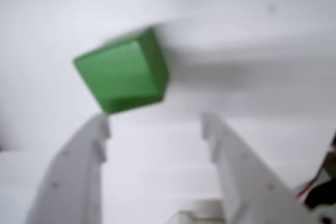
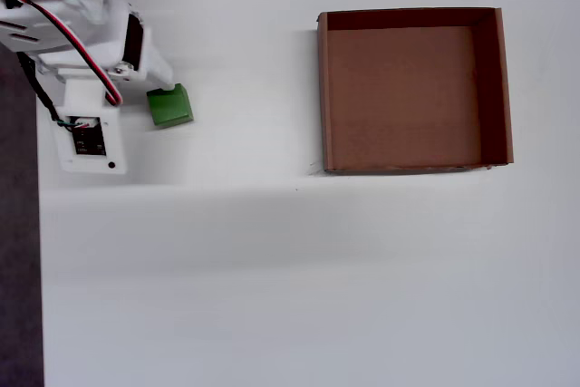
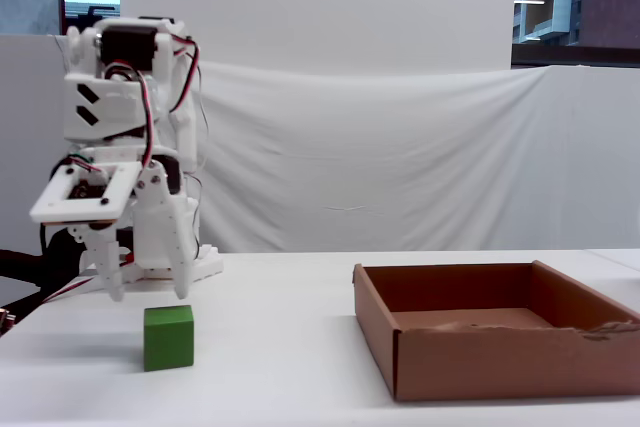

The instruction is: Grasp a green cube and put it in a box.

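The green cube (image 1: 123, 74) lies on the white table, blurred in the wrist view, just beyond my left fingertip and left of the gap's centre. My gripper (image 1: 156, 121) is open with nothing between its white fingers. In the fixed view the gripper (image 3: 150, 292) hovers a little above the green cube (image 3: 168, 337), its tips just behind it without touching. From overhead, the green cube (image 2: 169, 106) pokes out from under the arm at the left. The box (image 2: 322, 88) stands empty well to the right, also seen as the box (image 3: 490, 362) in the fixed view.
The arm's body and wrist board (image 2: 91, 138) cover the table's upper left corner in the overhead view. The table's left edge (image 2: 38, 269) borders a dark floor. A white cloth backdrop (image 3: 400, 157) hangs behind the table.
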`<state>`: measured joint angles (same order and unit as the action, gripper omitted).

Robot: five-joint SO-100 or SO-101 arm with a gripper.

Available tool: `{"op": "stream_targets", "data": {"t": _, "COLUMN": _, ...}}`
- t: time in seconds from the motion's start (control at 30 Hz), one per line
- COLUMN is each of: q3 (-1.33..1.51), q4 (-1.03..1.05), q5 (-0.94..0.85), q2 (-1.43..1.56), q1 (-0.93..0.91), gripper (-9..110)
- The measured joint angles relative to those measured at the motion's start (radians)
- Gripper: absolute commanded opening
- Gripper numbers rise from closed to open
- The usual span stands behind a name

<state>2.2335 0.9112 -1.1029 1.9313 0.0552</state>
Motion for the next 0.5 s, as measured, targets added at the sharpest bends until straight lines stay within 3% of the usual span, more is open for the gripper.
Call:
{"op": "stream_targets", "data": {"t": 0.1, "q3": -0.006, "q4": -0.009, "q5": 0.000, "q2": -0.026, "q1": -0.002, "gripper": 33}}
{"op": "stream_targets", "data": {"t": 0.5, "q3": -0.153, "q4": 0.061, "q5": 0.000, "q2": -0.166, "q1": -0.003, "gripper": 33}}
